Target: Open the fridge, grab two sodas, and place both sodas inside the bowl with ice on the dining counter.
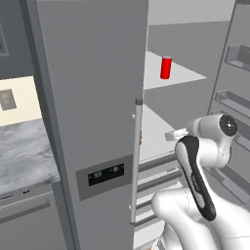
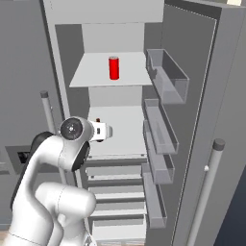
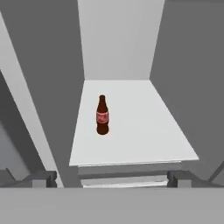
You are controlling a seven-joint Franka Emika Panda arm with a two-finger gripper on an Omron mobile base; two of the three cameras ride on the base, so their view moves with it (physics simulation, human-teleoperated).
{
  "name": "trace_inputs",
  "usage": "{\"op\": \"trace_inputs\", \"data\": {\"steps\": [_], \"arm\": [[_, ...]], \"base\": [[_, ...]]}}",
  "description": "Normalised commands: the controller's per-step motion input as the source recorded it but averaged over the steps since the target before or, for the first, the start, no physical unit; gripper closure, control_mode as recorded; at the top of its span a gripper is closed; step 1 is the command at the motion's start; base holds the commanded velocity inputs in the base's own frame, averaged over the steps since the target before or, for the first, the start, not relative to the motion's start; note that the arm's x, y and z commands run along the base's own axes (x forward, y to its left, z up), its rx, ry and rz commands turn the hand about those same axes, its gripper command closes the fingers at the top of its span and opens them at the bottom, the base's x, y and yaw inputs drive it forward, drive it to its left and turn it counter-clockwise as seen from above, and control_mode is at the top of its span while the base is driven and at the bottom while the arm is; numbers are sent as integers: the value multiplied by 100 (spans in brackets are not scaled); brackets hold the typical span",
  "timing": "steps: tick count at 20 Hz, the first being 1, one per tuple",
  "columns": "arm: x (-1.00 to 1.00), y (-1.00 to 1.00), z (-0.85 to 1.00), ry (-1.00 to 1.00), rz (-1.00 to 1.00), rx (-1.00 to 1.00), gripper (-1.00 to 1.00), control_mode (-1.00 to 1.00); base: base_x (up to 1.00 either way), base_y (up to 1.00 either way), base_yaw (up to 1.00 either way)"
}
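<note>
The fridge (image 1: 93,97) has its right door (image 2: 211,96) swung open and its left door closed. A red can (image 2: 114,67) stands upright on the upper shelf, also seen as the can (image 1: 166,67) in the left base view. A brown bottle (image 3: 102,116) with a red-and-white label stands upright on the middle shelf (image 3: 140,131), left of centre. My gripper (image 3: 110,179) is open and empty, held level at the front edge of that shelf, a short way from the bottle. From the front my gripper (image 2: 108,130) reaches into the fridge. The bowl with ice and the dining counter are out of view.
Several clear door bins (image 2: 166,77) line the open door close to my right. Drawers (image 2: 117,192) fill the fridge below the middle shelf. The closed door's bar handle (image 1: 137,161) stands just left of my arm. A marble worktop (image 1: 24,151) on grey cabinets lies further left.
</note>
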Motion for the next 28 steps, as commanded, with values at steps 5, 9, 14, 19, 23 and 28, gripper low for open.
{"op": "trace_inputs", "data": {"steps": [5, 9, 14, 19, 23, 28], "arm": [[38, 16, -23, 0, 2, 0, -100, -100], [33, 6, -15, -1, 2, 0, -100, -100], [28, 0, -11, 0, 3, 2, -100, -100], [16, -13, -7, -3, 2, 4, -100, -100], [15, -15, -3, -1, 1, 2, -100, -100], [15, -12, 0, 0, 2, 0, -100, -100]], "base": [[0, 0, 0], [0, 0, 0], [0, 0, 0], [0, 0, 0], [0, 0, 0], [0, 0, 0]]}}
